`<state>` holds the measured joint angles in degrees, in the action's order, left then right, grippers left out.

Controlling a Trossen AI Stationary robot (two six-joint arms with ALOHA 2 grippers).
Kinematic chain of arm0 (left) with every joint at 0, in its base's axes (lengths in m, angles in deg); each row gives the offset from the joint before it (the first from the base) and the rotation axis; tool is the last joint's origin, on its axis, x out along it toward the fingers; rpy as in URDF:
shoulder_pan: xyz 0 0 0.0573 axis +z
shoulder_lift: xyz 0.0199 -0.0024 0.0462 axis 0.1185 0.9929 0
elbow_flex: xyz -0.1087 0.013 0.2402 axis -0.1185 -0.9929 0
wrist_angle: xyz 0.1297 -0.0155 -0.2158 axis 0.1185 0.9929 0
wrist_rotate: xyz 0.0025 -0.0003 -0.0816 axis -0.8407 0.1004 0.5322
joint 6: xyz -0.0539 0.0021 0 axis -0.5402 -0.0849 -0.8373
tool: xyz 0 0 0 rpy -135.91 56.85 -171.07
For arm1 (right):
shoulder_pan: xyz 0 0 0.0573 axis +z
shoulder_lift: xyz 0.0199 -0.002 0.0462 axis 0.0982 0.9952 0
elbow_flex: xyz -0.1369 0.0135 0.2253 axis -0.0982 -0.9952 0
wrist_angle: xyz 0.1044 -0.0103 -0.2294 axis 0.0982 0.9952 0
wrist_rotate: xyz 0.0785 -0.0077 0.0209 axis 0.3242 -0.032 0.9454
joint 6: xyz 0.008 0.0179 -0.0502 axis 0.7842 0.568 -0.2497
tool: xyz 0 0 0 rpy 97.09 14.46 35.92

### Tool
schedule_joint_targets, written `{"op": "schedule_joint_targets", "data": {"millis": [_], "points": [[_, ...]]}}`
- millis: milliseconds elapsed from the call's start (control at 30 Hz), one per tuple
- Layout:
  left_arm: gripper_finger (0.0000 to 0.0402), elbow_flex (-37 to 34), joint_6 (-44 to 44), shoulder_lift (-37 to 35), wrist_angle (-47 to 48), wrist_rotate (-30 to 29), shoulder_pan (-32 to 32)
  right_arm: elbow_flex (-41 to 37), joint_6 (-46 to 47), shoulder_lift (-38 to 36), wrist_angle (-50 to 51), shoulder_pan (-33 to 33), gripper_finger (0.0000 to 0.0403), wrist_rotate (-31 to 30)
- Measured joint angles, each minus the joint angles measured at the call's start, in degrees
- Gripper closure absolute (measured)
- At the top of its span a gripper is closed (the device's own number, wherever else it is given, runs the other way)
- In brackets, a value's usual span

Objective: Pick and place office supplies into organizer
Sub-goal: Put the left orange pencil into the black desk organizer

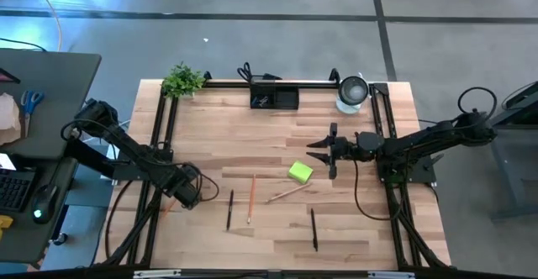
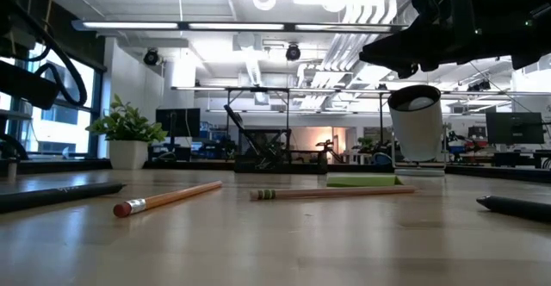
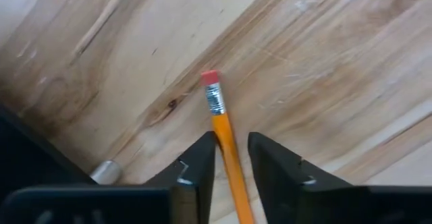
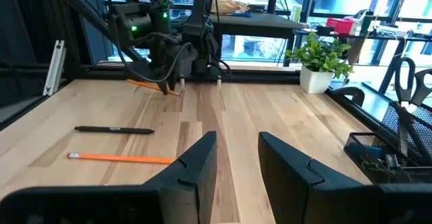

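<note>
Down at the table's left edge, the left gripper (image 3: 231,158) straddled an orange pencil (image 3: 225,143), fingers slightly apart on either side of its shaft, whether gripping I could not tell. The right gripper (image 1: 324,152), fingers parted and empty, hovered just beside the lime-green sticky-note pad (image 1: 300,172), with the black organizer (image 1: 275,97) beyond it.

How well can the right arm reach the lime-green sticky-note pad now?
Probably well: the right pincer hovers open just beside the sticky-note pad, and nothing lies between them on the table.
</note>
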<state>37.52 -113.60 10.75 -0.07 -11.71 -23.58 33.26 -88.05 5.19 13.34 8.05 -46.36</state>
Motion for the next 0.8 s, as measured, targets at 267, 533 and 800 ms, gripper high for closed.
{"op": "schedule_joint_targets", "data": {"millis": [267,533,800], "points": [[0.0388,-0.02,1.76,0.02,-0.66,-1.79,0.0,0.0,0.09,0.02,0.83,0.0,0.0299,0.17],[0.037,4.17,6.0,0.22,-1.43,-9.74,0.15,0.0,0.2,0.01,0.74,0.0,0.0299,0.16],[0.039,11.49,15.37,0.24,0.22,-18.97,0.11,0.0,3.23,0.01,4.64,0.0,0.0299,2.67]]}}
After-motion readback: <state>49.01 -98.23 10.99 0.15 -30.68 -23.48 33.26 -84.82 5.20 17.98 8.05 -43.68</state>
